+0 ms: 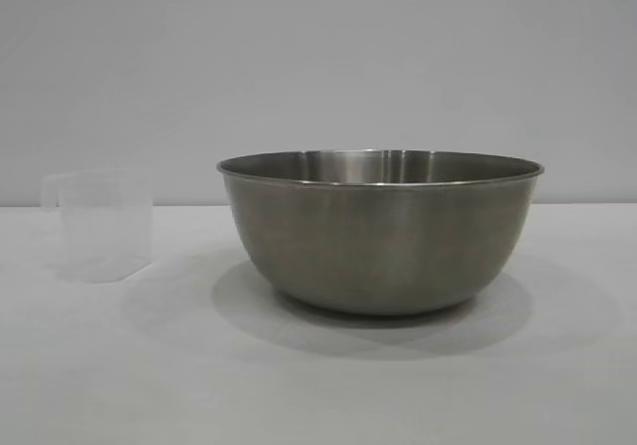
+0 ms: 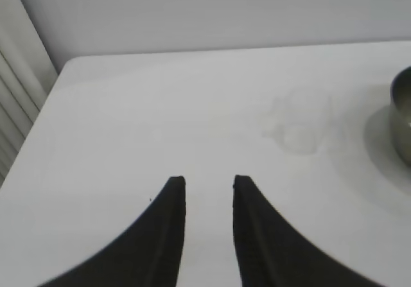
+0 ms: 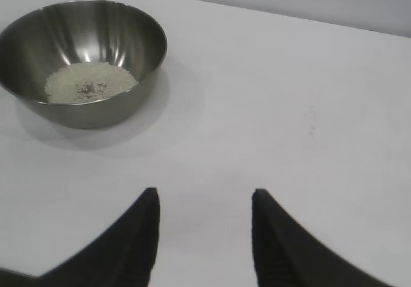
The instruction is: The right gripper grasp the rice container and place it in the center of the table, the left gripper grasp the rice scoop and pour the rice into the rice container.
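Two things sit apart on the counter (image 1: 318, 385): the bowl (image 1: 380, 228), rice (image 3: 90, 81) already inside, and the upright empty cup (image 1: 103, 226) beside it. Both pairs of jaws (left (image 2: 209, 185) narrowly parted, right (image 3: 204, 200) spread wider) hold nothing, drawn back from the bowl.

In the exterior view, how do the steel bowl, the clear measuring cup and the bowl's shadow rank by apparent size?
1. Bowl's shadow, slightly wider than the bowl
2. Steel bowl
3. Clear measuring cup, much the smallest
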Controlling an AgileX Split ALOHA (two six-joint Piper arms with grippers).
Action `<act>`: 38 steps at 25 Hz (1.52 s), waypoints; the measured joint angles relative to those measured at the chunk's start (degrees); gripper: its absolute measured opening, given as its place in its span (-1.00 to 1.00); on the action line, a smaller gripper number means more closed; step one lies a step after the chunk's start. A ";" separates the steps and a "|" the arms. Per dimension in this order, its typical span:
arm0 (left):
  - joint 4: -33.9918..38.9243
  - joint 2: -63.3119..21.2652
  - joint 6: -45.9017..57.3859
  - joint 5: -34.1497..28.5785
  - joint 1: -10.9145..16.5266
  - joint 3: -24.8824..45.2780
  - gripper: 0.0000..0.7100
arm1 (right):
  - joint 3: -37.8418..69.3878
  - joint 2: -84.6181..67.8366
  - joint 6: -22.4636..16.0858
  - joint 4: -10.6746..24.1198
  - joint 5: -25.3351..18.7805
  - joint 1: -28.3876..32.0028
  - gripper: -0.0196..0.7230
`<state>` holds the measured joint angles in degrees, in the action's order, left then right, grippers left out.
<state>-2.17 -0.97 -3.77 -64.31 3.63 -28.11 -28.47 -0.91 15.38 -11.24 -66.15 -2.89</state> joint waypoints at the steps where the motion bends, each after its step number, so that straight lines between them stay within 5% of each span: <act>1: 0.00 0.00 0.00 0.00 0.00 0.03 -0.63 | 0.00 0.00 0.00 0.00 0.00 0.00 -0.09; 27: 0.00 0.00 0.00 0.00 0.00 0.38 -0.63 | 0.00 0.00 0.00 0.00 0.00 0.00 -0.09; 38: 0.00 0.00 0.00 0.00 2.42 0.38 -0.63 | 0.00 0.00 0.00 -0.12 0.00 1.35 -0.09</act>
<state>-2.17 -0.97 -3.77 -64.31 6.06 -27.72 -28.47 -0.91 15.38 -11.37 -66.15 -1.54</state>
